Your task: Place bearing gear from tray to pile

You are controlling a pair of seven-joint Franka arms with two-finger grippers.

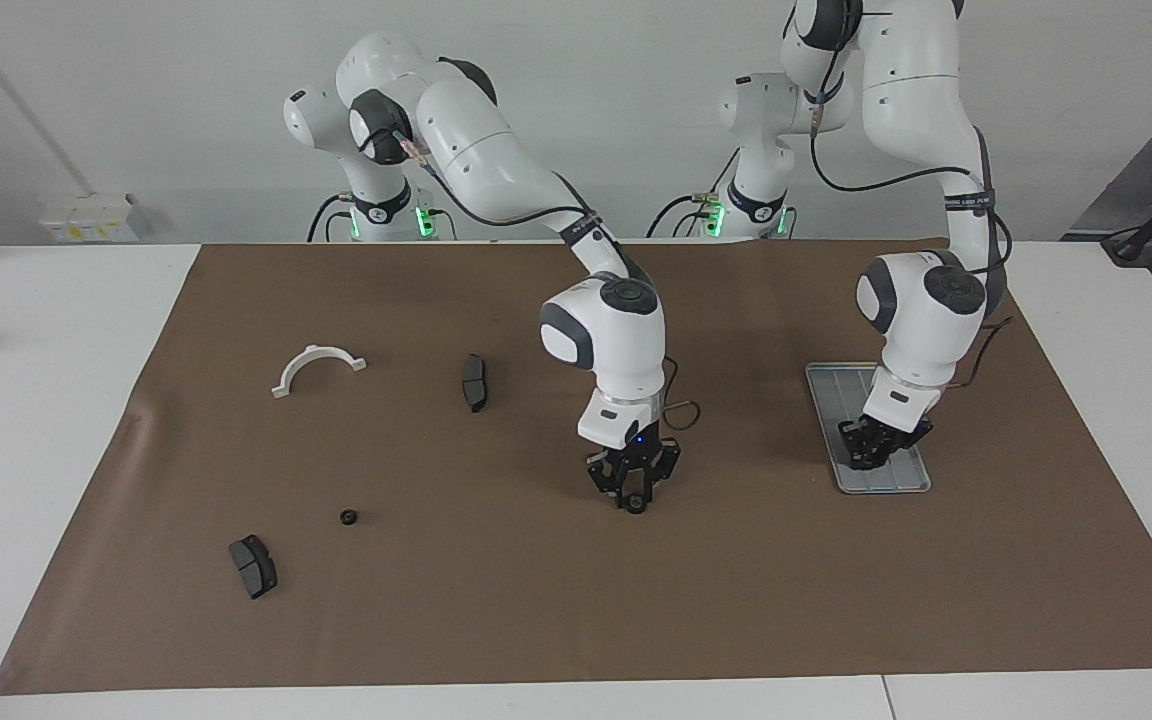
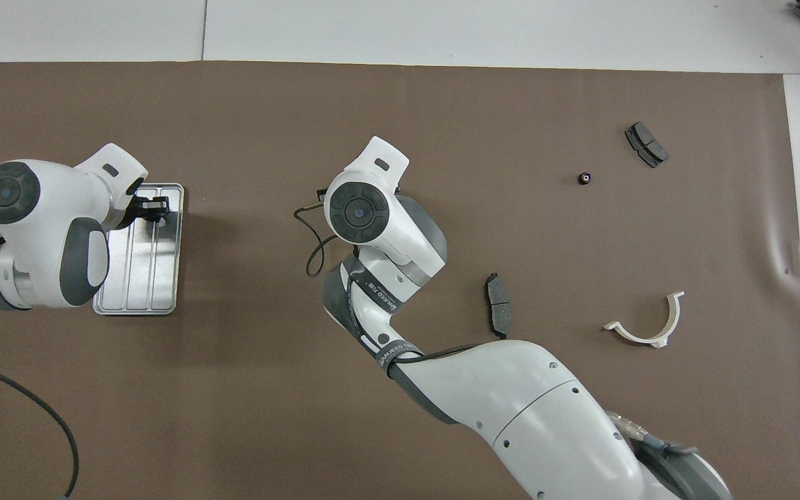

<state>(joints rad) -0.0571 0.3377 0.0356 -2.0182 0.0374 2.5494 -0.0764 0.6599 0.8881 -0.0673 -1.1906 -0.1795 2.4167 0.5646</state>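
The left gripper (image 1: 873, 447) is hanging over the tray (image 1: 841, 385), fingers unreadable, gear possibly hidden beneath; the right gripper (image 1: 634, 487), at 9 o'clock, is about half open and still closing.

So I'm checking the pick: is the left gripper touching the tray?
Cannot tell. In the facing view the left gripper is low over the tray, overlapping it, but neither view plainly shows contact or a gap.

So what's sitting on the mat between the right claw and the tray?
Nothing: the brown mat between the right claw and the tray is bare in the facing view, and likewise overhead. The left claw is down over the tray.
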